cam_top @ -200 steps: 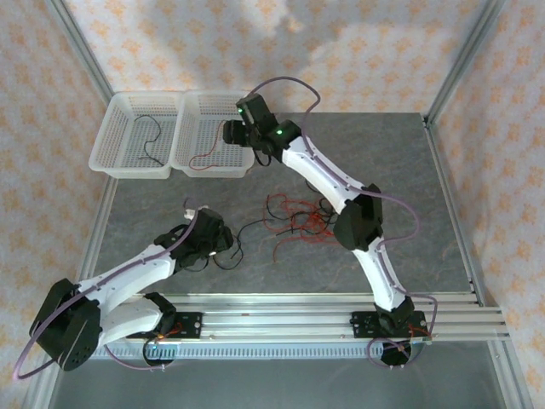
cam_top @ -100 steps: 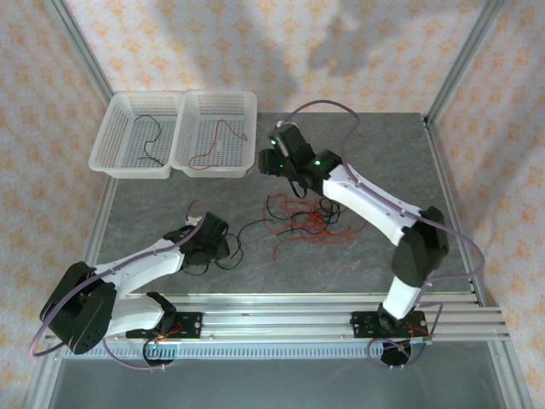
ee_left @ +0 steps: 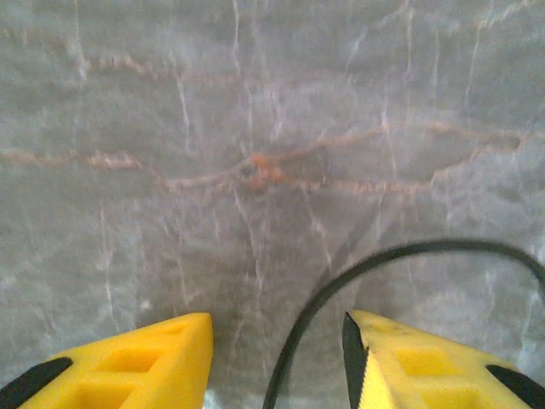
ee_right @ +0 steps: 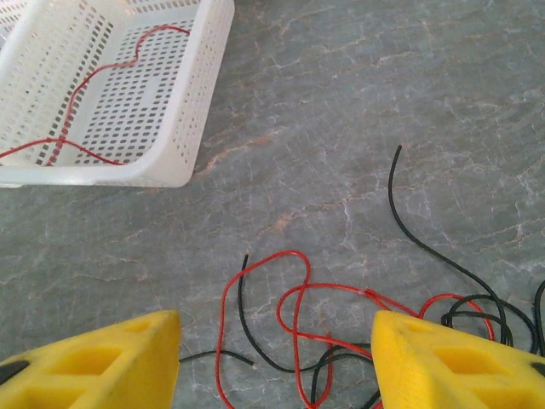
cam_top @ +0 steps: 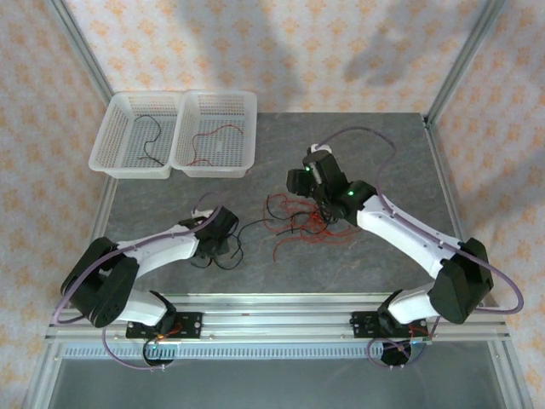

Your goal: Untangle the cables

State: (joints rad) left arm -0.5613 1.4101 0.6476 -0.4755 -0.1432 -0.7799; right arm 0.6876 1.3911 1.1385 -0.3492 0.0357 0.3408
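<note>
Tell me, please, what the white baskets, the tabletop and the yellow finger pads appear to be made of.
White baskets: likely moulded plastic, slightly glossy, with a regular perforated grid.
Tabletop: matte grey stone-look surface with pale veins; whether it is real stone or laminate is unclear.
Yellow finger pads: probably printed or moulded plastic, matte, with recessed pockets.

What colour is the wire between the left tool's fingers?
The wire is black, clearest in the left wrist view.
</note>
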